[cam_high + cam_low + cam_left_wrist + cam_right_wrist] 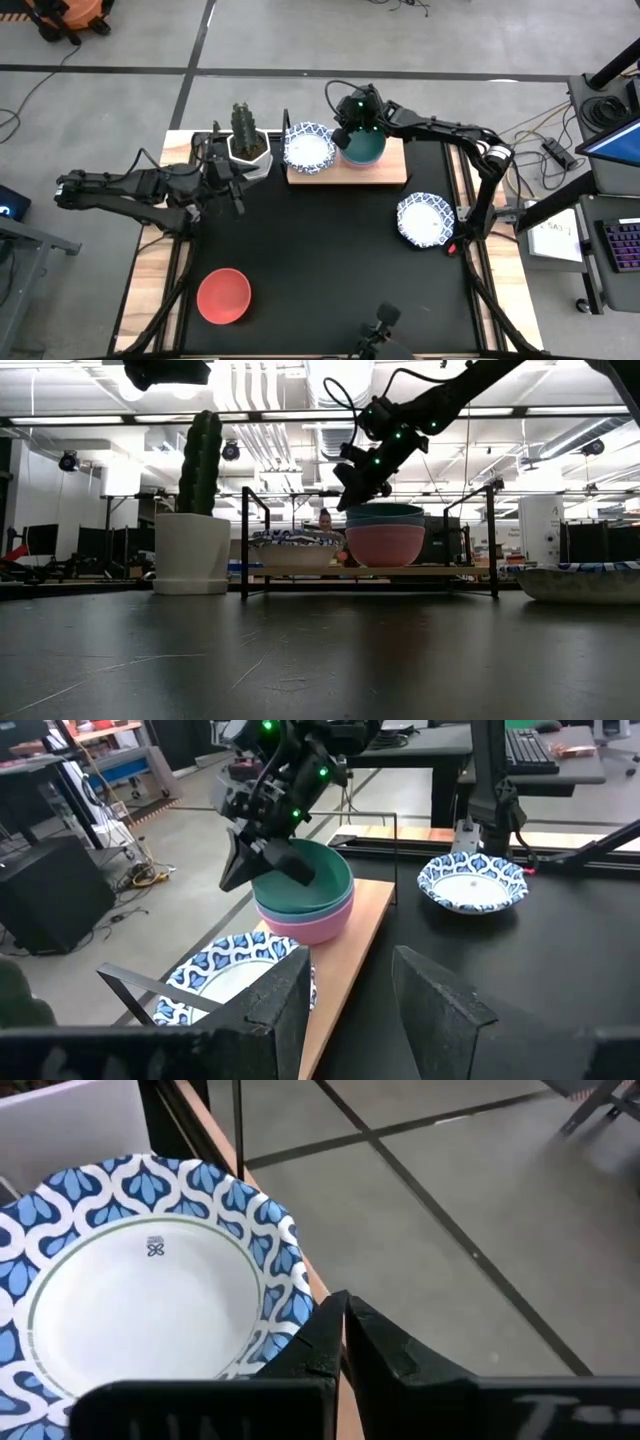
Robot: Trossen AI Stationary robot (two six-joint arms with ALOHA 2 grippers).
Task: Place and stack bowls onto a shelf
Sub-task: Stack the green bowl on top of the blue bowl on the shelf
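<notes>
Directly beneath right hand (pixel 347 133): green bowl (pixel 366 147).

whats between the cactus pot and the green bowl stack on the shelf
A white bowl with a blue patterned rim sits on the shelf, between the cactus pot and the green bowl, in the high view.

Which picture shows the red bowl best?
The high view: the red bowl sits whole on the black mat, near the front left, far from both arms. The low view and both wrist views don't show it at all.
</notes>
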